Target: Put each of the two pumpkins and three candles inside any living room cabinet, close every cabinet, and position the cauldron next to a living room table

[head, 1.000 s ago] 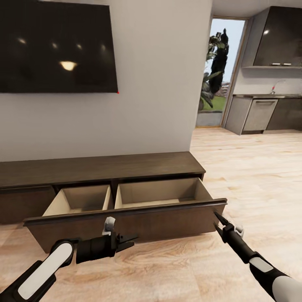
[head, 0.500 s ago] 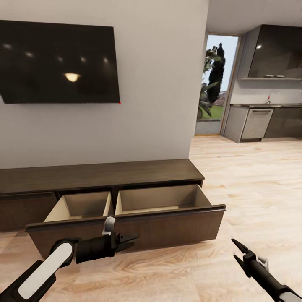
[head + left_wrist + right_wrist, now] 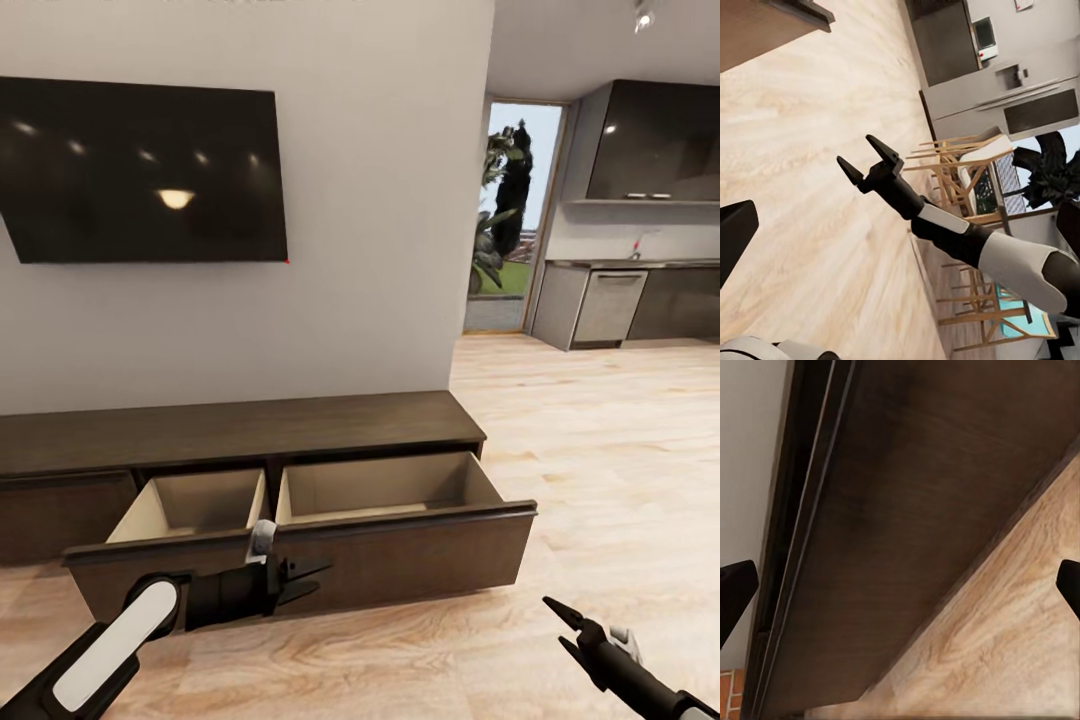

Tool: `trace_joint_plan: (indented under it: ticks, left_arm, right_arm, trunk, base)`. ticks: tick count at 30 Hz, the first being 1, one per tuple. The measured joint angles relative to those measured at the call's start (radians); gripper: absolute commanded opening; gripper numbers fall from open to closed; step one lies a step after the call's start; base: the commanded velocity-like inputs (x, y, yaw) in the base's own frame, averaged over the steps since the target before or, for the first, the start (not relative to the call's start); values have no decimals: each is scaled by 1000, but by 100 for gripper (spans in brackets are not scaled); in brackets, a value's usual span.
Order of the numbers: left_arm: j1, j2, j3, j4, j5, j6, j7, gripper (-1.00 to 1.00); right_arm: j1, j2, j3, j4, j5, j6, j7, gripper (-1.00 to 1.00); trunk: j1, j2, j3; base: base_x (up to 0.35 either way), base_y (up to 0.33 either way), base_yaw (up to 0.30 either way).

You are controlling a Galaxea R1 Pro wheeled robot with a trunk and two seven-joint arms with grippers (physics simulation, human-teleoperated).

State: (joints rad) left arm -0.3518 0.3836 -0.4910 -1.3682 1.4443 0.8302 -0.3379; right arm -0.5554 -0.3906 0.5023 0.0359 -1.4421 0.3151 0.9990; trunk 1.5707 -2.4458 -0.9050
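The cabinet [image 3: 240, 428] is a long low dark-brown unit under the wall TV. Its wide drawer [image 3: 400, 555] is pulled out, and its two light tan compartments hold nothing. My left gripper [image 3: 315, 577] is open, level with the drawer front near its middle. My right gripper [image 3: 555, 622] is open low over the floor, apart from the drawer's right end; the left wrist view shows this right gripper [image 3: 855, 150] open above the wood floor. In the right wrist view, the dark drawer front [image 3: 907, 510] lies ahead. The pumpkins, candles, cauldron and table are out of view.
A black TV [image 3: 140, 175] hangs on the grey wall above the cabinet. Light wood floor [image 3: 600, 450] stretches right toward a kitchen with dark cabinets [image 3: 650, 140] and a doorway [image 3: 505, 210]. Wooden chairs [image 3: 967, 180] stand behind my right arm.
My right gripper has drawn back from the drawer's right corner, down toward me. The head camera has tilted up slightly. The drawer stays open and the left arm is still.
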Motion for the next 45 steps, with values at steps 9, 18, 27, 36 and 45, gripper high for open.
trace_joint_plan:
  ticks: [9,18,27,36,45]
  left_arm:
    - [-1,-6,0,10,0,0,1,100]
    - [-1,-11,1,10,-63,2,1,100]
    - [-1,-22,1,11,-77,1,2,100]
    - [0,-24,1,11,-79,0,2,100]
    - [0,-32,0,11,-79,0,2,100]
  right_arm:
    - [0,-1,0,0,13,-3,-6,100]
    - [0,1,1,-1,54,-44,-60,100]
    - [0,1,1,-1,55,-68,-71,100]
    - [0,0,1,0,56,-70,-72,100]
    - [0,0,1,2,56,-97,-72,100]
  trunk:
    - [-35,63,28]
    - [-69,126,56]
    - [-96,175,79]
    - [-96,175,85]
    - [-96,175,90]
  base:
    - [0,0,0]
    - [0,0,0]
    - [0,0,-60]
    - [-2,0,-252]
    - [-196,50,-272]
